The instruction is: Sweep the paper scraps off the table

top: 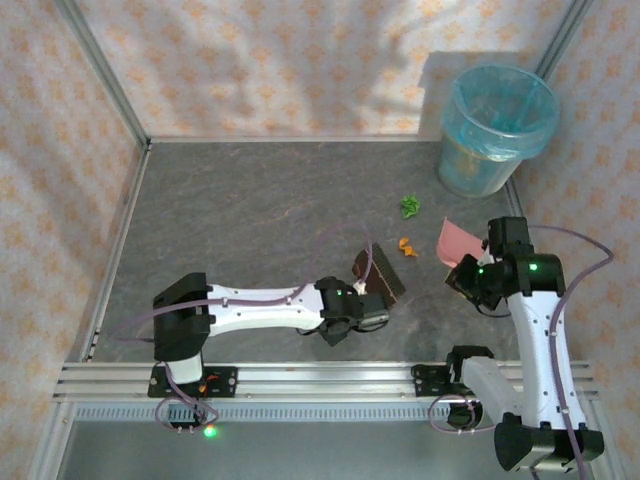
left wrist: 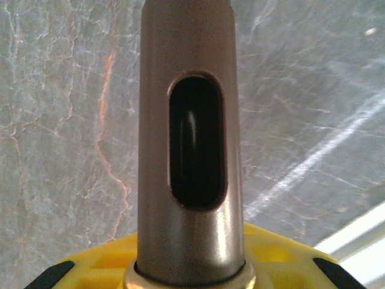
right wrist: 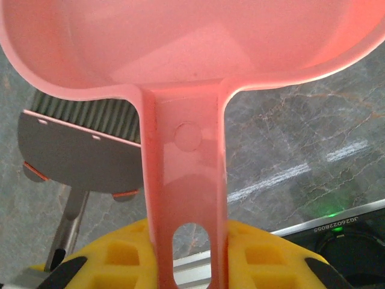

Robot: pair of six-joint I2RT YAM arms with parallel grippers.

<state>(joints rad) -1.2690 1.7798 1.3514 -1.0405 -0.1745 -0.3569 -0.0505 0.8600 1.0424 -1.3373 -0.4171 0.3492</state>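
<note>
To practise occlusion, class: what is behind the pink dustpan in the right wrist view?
Left of the dustpan handle, the brush shows bristles and dark back against the grey table; the pan covers whatever lies farther ahead.

Enclosure: back wall (top: 300, 60), left wall (top: 50, 170) and right wall (top: 600, 150), all beige with a repeating orange floral print. Aluminium posts (top: 102, 70) stand in both far corners. Table (top: 250, 200): dark grey, mottled, stone-like. Aluminium rails (top: 320, 385) run along the near edge. Blue-lined bin (top: 497, 120) at the far right corner. Soft patchy shadows on the back wall; pale light streak (left wrist: 313, 159) on the tabletop.
</note>
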